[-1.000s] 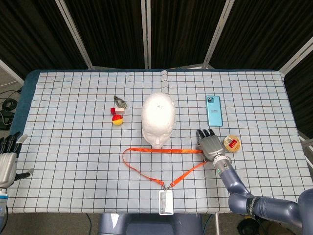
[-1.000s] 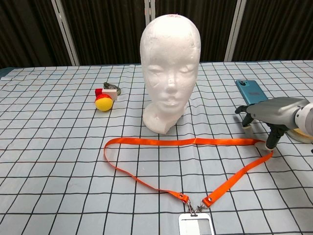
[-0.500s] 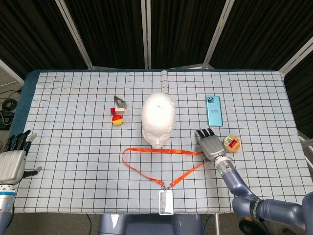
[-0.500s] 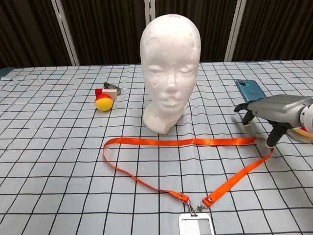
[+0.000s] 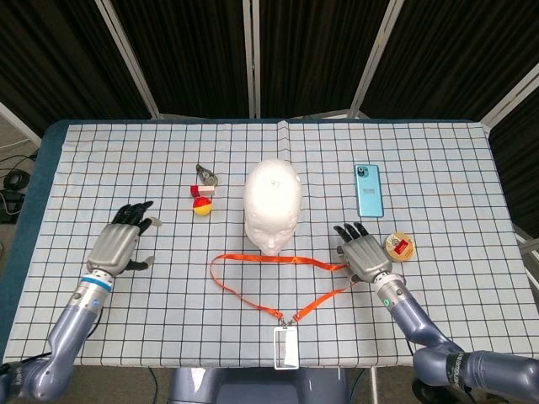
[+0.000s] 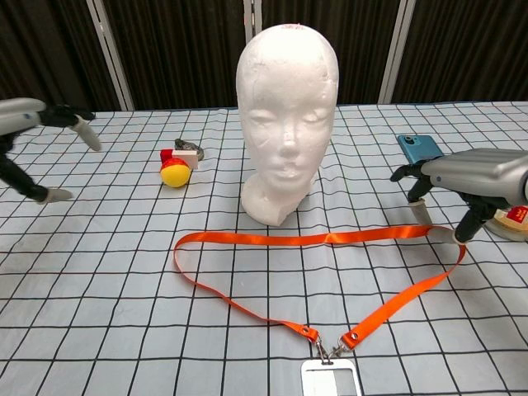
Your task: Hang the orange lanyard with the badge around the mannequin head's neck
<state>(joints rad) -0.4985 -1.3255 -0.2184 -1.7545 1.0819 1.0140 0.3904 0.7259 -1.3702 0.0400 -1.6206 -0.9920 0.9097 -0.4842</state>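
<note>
The white mannequin head (image 5: 272, 204) (image 6: 287, 124) stands upright mid-table. In front of it the orange lanyard (image 5: 253, 259) (image 6: 330, 239) lies as a flat loop, its clip and clear badge (image 5: 286, 347) (image 6: 330, 378) at the near edge. My right hand (image 5: 364, 252) (image 6: 462, 177) is at the loop's right bend, fingers spread; its thumb and a finger pinch the strap there, which is lifted slightly off the cloth. My left hand (image 5: 126, 240) (image 6: 33, 132) hovers over the left of the table, holding nothing, fingers apart, well away from the loop's left end.
A teal phone (image 5: 367, 189) (image 6: 421, 148) lies behind my right hand. A small round tin (image 5: 399, 246) sits just right of that hand. A yellow-and-red ball (image 5: 202, 206) (image 6: 175, 173) and a small metal clip (image 5: 205, 177) lie left of the mannequin head.
My left hand has swung in from the table's left edge to over the cloth. My right hand rose slightly, and the strap's right bend followed and rose a little.
</note>
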